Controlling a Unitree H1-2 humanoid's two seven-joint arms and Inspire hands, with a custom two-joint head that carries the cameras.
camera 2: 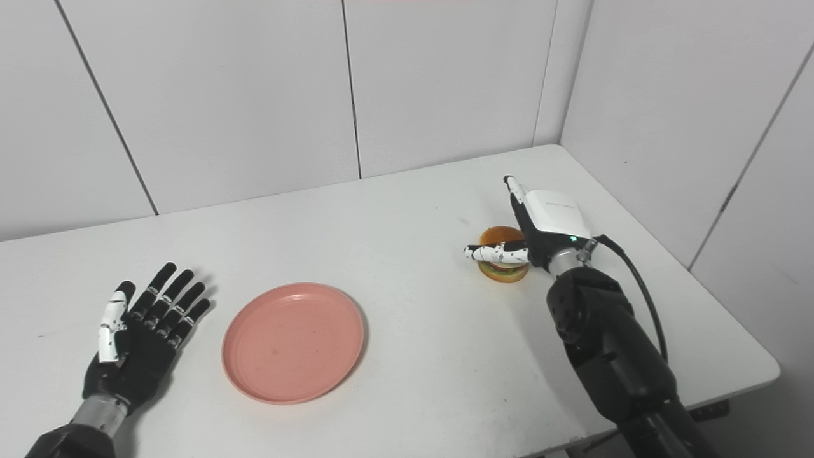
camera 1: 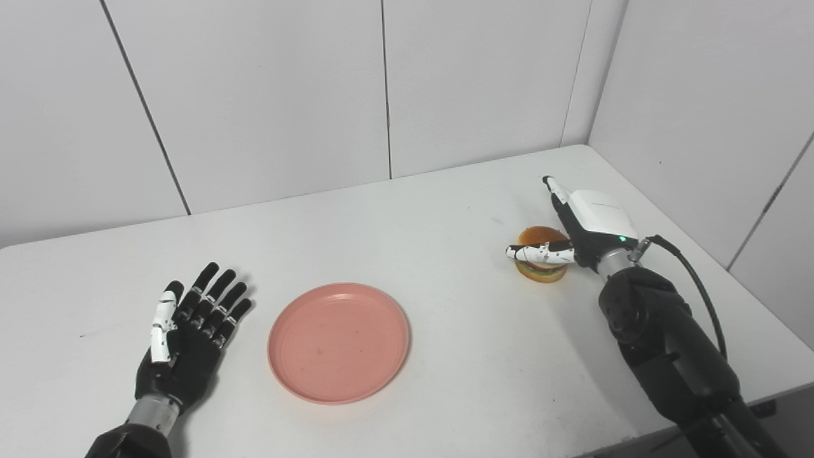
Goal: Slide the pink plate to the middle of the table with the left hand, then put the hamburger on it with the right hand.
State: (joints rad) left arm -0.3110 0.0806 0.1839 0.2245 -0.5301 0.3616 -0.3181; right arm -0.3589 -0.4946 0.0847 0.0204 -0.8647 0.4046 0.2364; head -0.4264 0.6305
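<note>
The pink plate (camera 1: 338, 342) lies flat on the white table (camera 1: 439, 210), left of centre and near the front. My left hand (camera 1: 191, 331) rests open beside it on the left, palm up with fingers spread, not touching the plate. A small hamburger (camera 1: 538, 236) sits on the table at the right. Around it is my right hand (camera 1: 588, 222), open: the thumb crosses the front of the burger and the fingers stretch past its far right side. The burger's middle is hidden behind the thumb, and I cannot tell whether the hand touches it.
White wall panels close off the back and right of the table (camera 2: 407, 210). The table's right edge runs just beyond my right arm (camera 2: 604, 343). Nothing else lies on the table.
</note>
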